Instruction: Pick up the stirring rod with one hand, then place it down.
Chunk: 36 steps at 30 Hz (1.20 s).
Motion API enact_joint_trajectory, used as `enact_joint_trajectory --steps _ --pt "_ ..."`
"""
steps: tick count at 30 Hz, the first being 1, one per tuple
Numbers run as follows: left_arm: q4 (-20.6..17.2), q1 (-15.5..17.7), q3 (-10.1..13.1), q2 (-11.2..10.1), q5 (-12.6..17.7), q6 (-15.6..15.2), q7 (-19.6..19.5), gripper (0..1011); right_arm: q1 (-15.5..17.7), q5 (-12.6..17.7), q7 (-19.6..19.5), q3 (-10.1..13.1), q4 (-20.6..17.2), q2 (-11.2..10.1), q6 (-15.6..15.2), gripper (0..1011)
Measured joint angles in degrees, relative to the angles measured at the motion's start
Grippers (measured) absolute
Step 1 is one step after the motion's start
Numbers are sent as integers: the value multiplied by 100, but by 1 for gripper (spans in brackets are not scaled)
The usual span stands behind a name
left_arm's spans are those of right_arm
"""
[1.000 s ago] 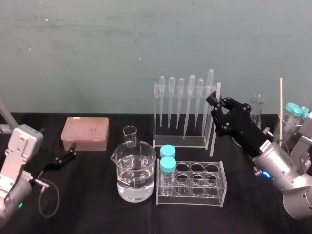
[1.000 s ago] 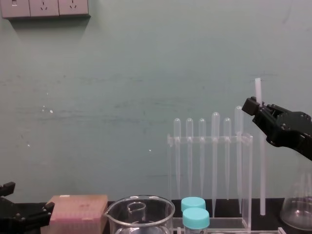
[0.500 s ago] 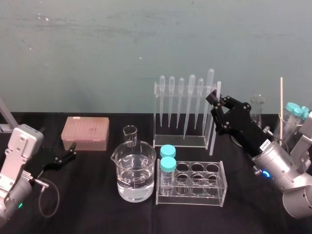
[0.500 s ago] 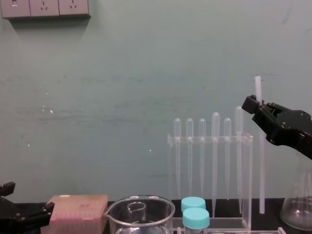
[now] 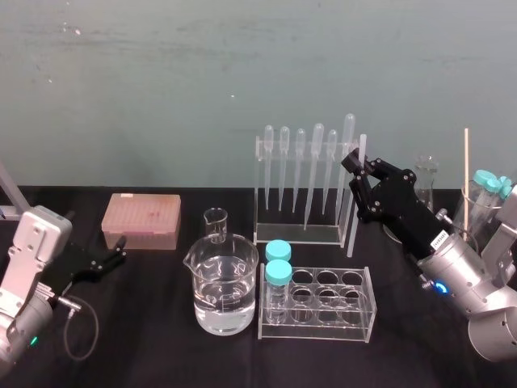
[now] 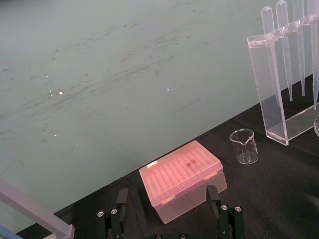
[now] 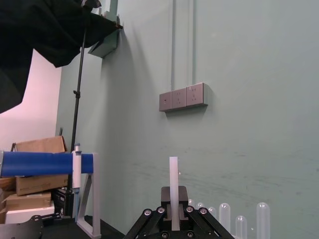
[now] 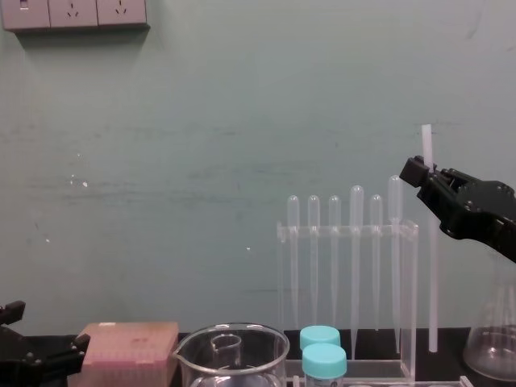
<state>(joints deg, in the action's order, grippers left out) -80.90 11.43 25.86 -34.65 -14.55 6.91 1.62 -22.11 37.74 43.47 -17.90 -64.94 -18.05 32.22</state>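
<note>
The stirring rod (image 5: 355,202) is a long translucent-white stick standing nearly upright just right of the pipette rack (image 5: 300,187). My right gripper (image 5: 355,167) is shut on its upper part, and the rod's top sticks out above the fingers. From the chest, the rod (image 8: 431,274) hangs below the right gripper (image 8: 419,172), its lower end close to the black table. The right wrist view has the rod (image 7: 173,186) rising from between the closed fingers. My left gripper (image 5: 113,257) rests open on the table near the pink tip box (image 5: 141,220), nothing between its fingers (image 6: 116,219).
A large beaker of water (image 5: 225,287) and a small beaker (image 5: 215,221) stand in the centre. A clear tube rack (image 5: 323,305) holds two teal-capped tubes (image 5: 277,260). A flask (image 5: 426,179) and a container with a wooden stick (image 5: 466,174) stand at far right.
My right gripper has lifted the rod very slightly. The left arm has barely shifted.
</note>
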Motion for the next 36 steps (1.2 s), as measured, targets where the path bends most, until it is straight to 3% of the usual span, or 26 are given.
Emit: enact_joint_trajectory --steps 36 --pt "0 0 0 0 0 0 0 1000 0 2 1 0 1 0 1 71"
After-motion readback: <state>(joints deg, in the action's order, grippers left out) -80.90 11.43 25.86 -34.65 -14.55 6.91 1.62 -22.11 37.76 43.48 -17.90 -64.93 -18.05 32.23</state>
